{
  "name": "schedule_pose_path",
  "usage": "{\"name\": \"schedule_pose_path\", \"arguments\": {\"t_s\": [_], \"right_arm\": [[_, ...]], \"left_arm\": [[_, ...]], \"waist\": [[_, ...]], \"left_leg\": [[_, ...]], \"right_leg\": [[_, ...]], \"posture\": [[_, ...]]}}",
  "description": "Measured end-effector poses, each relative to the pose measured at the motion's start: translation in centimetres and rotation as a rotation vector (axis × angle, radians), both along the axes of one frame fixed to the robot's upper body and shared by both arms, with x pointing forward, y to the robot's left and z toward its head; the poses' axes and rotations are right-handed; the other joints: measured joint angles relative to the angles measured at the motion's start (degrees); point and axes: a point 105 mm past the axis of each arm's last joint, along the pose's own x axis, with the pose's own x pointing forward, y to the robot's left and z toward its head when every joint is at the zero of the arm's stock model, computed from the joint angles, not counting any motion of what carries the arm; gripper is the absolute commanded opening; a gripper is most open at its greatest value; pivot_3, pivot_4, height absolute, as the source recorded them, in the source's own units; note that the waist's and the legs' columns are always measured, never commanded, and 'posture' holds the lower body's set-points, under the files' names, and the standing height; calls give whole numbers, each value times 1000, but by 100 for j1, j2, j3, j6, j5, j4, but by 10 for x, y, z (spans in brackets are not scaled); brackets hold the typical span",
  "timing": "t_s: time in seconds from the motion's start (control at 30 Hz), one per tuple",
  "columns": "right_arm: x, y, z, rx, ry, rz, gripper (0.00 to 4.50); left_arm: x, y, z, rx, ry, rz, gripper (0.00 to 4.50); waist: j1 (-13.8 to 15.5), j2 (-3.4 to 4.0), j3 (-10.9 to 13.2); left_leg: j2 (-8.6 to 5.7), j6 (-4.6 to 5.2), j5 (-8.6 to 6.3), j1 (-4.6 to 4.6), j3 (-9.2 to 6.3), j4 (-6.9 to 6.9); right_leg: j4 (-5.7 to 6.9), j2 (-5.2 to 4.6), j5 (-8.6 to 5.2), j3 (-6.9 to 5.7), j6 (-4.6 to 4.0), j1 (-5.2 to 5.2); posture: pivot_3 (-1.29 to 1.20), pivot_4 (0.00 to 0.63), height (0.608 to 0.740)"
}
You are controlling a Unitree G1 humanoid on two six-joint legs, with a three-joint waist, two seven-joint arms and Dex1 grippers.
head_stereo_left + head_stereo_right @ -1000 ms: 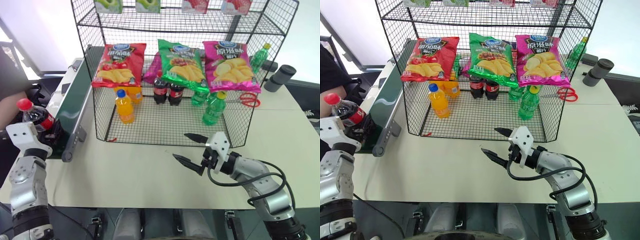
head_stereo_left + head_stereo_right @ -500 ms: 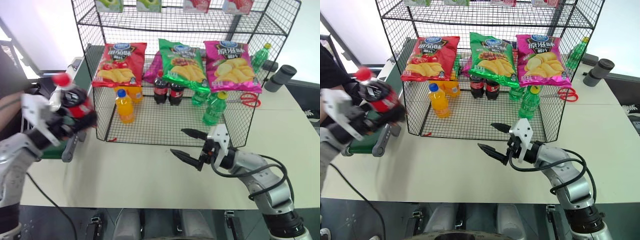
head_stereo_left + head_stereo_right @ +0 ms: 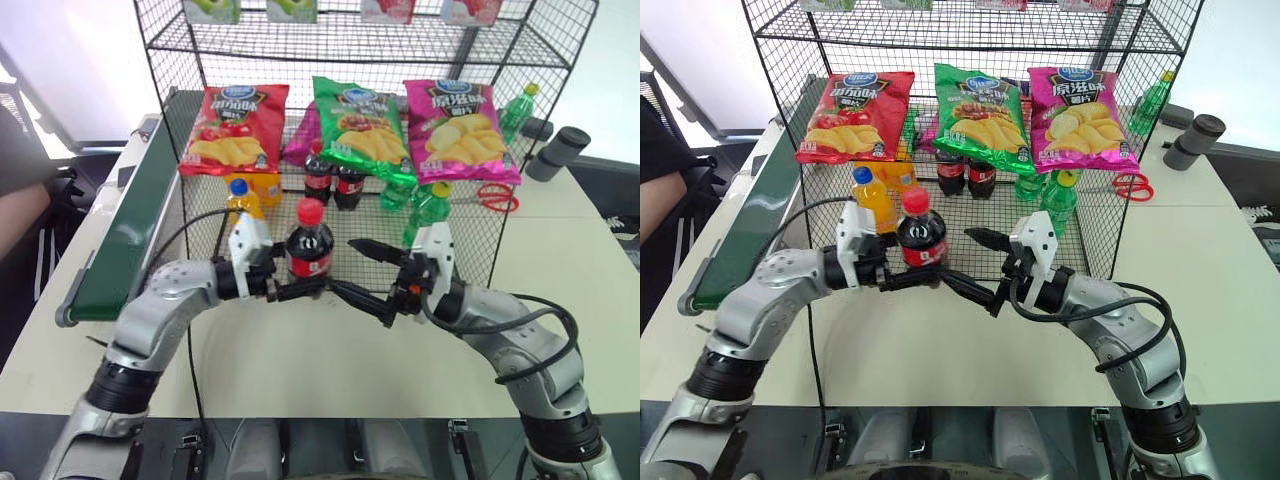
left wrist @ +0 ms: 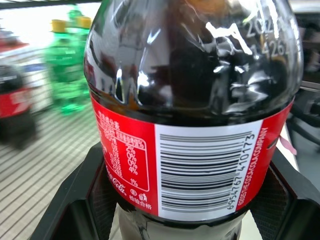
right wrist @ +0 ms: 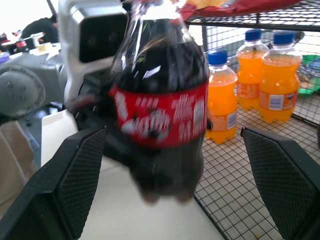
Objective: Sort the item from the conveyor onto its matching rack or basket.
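Conveyor [image 3: 115, 235]: far left of frame, dark green belt running from lower left up toward the rack's left side; nothing seen on the belt.
Left tool [image 3: 297, 290]: centre-left, fingers pressed onto the cola bottle low on its body, pointing toward the right of frame; wrist view has the red label seated between both pads.
Cola bottle [image 3: 309, 245]: centre of frame, upright, red cap up, held above the surface just in front of the rack's lower mesh front.
Right tool [image 3: 367, 276]: just right of centre, fingers spread wide, facing the bottle; its wrist view has the bottle between the two open pads, not yet touched as far as I can tell.
Rack [image 3: 520, 190]: upper centre to right, black wire mesh, crisp bags [image 3: 352, 120] hung across the front, orange bottles [image 3: 243, 200], cola pair and green bottles on the lower tier behind.
Step in hand: looks like a handover, left to right. Do it well: close the right pads squarely on the label band above the left fingers, bottle kept upright, left lets go only once the right grip is firm.
Edges: mesh front sits just behind the bottle; hanging bags overhang the tier opening; left arm's cable loops near the bottle.
Open room: bare white surface [image 3: 300, 360] in lower centre and to the right, best side for pulling back before going up into the rack.
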Motion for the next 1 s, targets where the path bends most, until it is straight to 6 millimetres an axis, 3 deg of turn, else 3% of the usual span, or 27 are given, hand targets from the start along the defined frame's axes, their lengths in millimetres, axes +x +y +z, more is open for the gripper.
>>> {"name": "schedule_pose_path", "arguments": {"t_s": [0.37, 0.53, 0.73, 0.8, 0.83, 0.93, 1.0], "right_arm": [[-2, 6, -1, 4, 26, 13, 4500], [-2, 5, -1, 6, 32, 16, 2971], [-2, 5, -1, 2, 21, 15, 2971], [-2, 5, 0, 4, 15, 15, 2971], [-2, 6, 0, 5, 11, 13, 2971], [5, 4, -4, 8, 5, -27, 2971], [18, -3, -8, 3, -20, -108, 2971]], "left_arm": [[-1, -17, -4, 17, -55, -72, 2962], [-1, -18, -4, 18, -61, -70, 2962], [-1, -18, -4, 16, -61, -70, 2962], [0, -18, -3, 14, -58, -69, 3995], [0, -17, -3, 13, -59, -65, 4297], [4, -9, -1, 17, -75, -22, 4410], [6, 9, -9, 40, -59, 54, 4410]], "waist": [[11, 0, 0], [15, 0, 0], [12, 0, 0], [13, 0, 0], [13, 0, 0], [0, 0, 0], [-20, 2, 0]], "left_leg": [[1, 1, 0, 0, -4, 5], [1, 1, 0, 0, -5, 5], [1, 1, 0, 0, -5, 5], [1, 1, 0, 0, -6, 5], [1, 1, 0, 0, -6, 5], [2, 1, 0, 2, -5, 5], [4, 1, 0, 4, -3, 3]], "right_leg": [[3, 4, 0, 1, 2, 2], [4, 4, 0, 1, 2, 3], [4, 5, 0, 1, 2, 2], [4, 5, 0, 1, 2, 2], [4, 5, 0, 1, 2, 2], [4, 6, 0, 1, 2, 2], [6, 8, 0, 3, 2, 1]], "posture": [[0, 150, 740], [0, 150, 740], [0, 150, 740], [0, 150, 740], [0, 150, 740], [0, 150, 740], [0, 150, 740]]}}
